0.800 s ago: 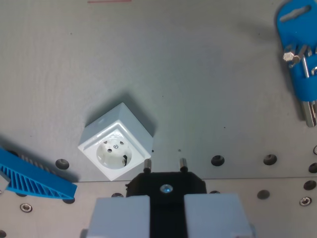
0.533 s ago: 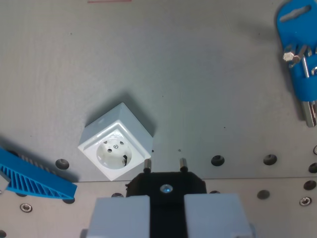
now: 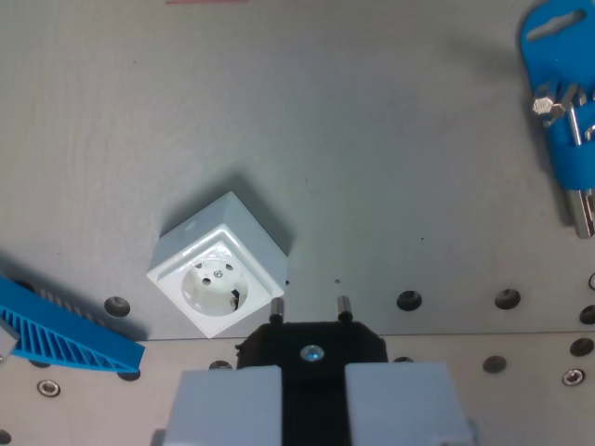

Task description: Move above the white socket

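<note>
A white square socket [image 3: 218, 268] sits on the grey metal plate, left of centre in the wrist view, turned about 45 degrees, its round face up. My gripper [image 3: 312, 395] is at the bottom centre with its two pale fingers [image 3: 228, 404] shut on a black plug [image 3: 311, 347]. The plug's two metal pins [image 3: 310, 308] point away from me. The plug sits just to the wrist view's right of the socket and below it in the picture; its left pin is close to the socket's near corner.
A blue ribbed part [image 3: 60, 330] lies at the wrist view's left edge. A blue holder with metal bolts [image 3: 562, 102] is at the top right. A row of holes [image 3: 409, 300] runs across the plate [image 3: 372, 139] near the gripper.
</note>
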Controlling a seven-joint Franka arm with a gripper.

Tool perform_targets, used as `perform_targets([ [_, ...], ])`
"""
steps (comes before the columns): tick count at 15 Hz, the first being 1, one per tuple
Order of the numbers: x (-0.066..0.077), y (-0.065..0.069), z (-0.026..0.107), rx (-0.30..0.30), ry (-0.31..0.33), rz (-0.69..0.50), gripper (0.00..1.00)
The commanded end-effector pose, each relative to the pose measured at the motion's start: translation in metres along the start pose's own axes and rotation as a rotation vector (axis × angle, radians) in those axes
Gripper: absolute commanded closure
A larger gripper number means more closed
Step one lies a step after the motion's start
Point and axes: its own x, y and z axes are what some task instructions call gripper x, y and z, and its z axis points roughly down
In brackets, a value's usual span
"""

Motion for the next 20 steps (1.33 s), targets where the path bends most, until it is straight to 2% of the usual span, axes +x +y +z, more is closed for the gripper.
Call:
perform_targets([
  [1, -0.003, -0.001, 0.005, 0.001, 0.006, -0.054, 1.00],
  [9, -0.013, -0.005, 0.018, 0.001, 0.052, -0.141, 1.00],
  [20, -0.034, -0.017, 0.051, -0.010, 0.066, -0.317, 1.00],
])
